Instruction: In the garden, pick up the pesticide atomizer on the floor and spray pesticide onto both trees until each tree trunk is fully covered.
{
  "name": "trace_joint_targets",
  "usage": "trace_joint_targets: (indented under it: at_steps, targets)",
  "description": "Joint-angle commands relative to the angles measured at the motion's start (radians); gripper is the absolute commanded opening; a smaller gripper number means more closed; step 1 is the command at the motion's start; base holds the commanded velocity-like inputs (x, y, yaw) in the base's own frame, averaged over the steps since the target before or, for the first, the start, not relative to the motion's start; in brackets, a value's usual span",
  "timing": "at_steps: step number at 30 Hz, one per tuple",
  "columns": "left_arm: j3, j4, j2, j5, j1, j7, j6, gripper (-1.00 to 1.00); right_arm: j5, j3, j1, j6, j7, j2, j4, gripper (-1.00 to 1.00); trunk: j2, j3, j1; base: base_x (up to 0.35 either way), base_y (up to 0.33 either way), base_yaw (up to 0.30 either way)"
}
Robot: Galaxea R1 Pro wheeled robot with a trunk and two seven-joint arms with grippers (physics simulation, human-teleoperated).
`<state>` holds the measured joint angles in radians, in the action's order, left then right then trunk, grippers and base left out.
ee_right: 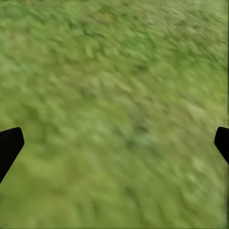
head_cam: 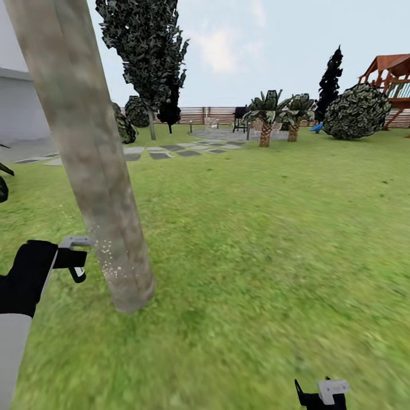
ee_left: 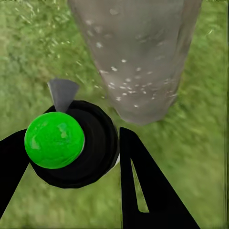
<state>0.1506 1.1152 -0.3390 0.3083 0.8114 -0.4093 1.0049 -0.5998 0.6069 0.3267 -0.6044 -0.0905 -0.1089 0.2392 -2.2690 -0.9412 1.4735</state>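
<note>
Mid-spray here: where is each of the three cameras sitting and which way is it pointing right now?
Head view: on the robot's head, facing forward and down over the lawn at the tree trunk; left gripper and right gripper show.
Left wrist view: on the left arm, looking along the jaws, shut on the pesticide atomizer, toward the speckled trunk.
Right wrist view: on the right arm, facing down at bare grass, fingertips wide apart.
Shared: head and left wrist views both show the trunk's whitish speckles.

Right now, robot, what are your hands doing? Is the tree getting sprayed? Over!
Left hand shut on pesticide atomizer, nozzle toward tree trunk. White pesticide speckles low on trunk only. Right hand open over grass. Nothing in the way.
</note>
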Motion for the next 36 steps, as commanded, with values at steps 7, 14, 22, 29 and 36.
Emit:
trace_joint_targets:
  at_steps: [7, 14, 22, 29, 36]
  targets:
    - [0.000, -0.002, 0.000, 0.002, -0.001, 0.000, 0.000, -1.00, 0.000, 0.000, 0.000, 0.000, 0.000, 0.000, -0.001, 1.00, 0.000, 0.000, 0.000, 0.176, -0.240, 0.004]
    - [-0.002, -0.004, 0.000, 0.002, -0.001, 0.000, -0.001, -1.00, 0.000, -0.001, 0.000, 0.000, 0.000, 0.000, -0.001, 1.00, 0.000, 0.000, 0.000, 0.124, -0.252, 0.033]
    - [0.000, -0.005, 0.000, 0.002, -0.001, 0.000, 0.000, -1.00, 0.000, 0.000, 0.000, 0.000, 0.000, 0.000, 0.000, 1.00, 0.000, 0.000, 0.000, 0.080, -0.268, 0.239]
    - [0.000, -0.014, -0.001, 0.002, -0.003, 0.001, -0.002, -1.00, 0.000, -0.001, 0.000, 0.000, 0.000, 0.000, 0.000, 1.00, 0.000, 0.000, 0.000, 0.017, -0.274, 0.018]
    - [0.001, -0.034, -0.001, 0.001, -0.016, 0.003, -0.002, -1.00, 0.000, -0.001, 0.000, 0.000, 0.000, 0.000, 0.000, 1.00, 0.000, 0.000, 0.000, 0.172, -0.200, 0.005]
